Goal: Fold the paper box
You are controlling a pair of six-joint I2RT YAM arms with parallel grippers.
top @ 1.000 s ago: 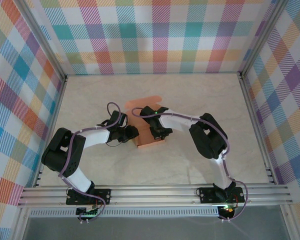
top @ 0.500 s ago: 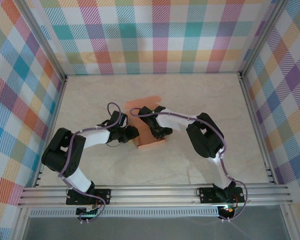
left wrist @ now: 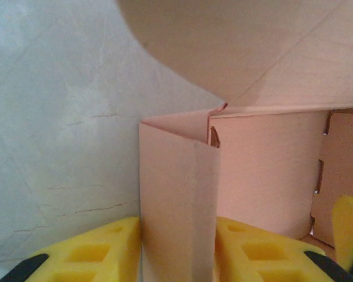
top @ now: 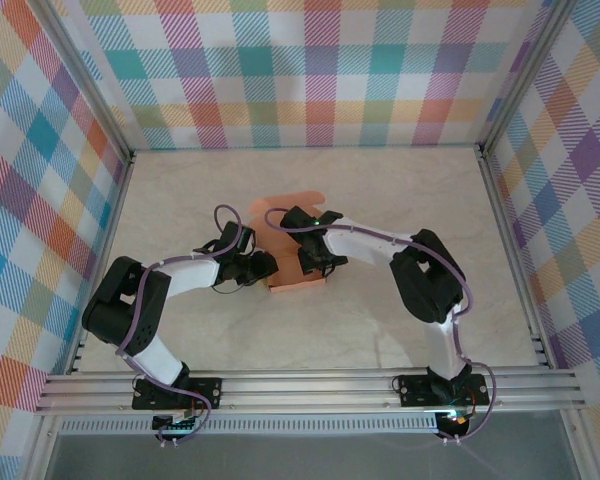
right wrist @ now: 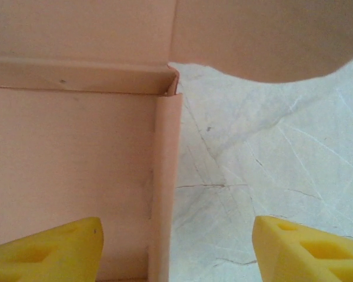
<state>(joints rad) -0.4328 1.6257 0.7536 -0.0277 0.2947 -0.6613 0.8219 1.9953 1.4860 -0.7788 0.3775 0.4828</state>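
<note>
The paper box [top: 292,286] is salmon-orange cardboard, half formed, standing mid-table with its rounded lid flap [top: 296,204] raised at the far side. My left gripper [top: 264,268] is at the box's left side. In the left wrist view its yellow fingers [left wrist: 94,252] press from both sides on the folded left wall [left wrist: 176,194]. My right gripper [top: 315,264] hovers over the box's right part. In the right wrist view its fingers [right wrist: 309,247] stand wide apart, straddling the right wall [right wrist: 165,176] without touching it, one inside the box [right wrist: 76,164], one over the table.
The pale marbled table [top: 410,200] is fenced by plaid walls on three sides. An aluminium rail [top: 310,388] carrying both arm bases runs along the near edge. The right arm's elbow [top: 425,275] juts out to the right of the box.
My right gripper has opened and let go of the box's right wall. The box has settled slightly lower and straighter. The left gripper has kept its grip.
</note>
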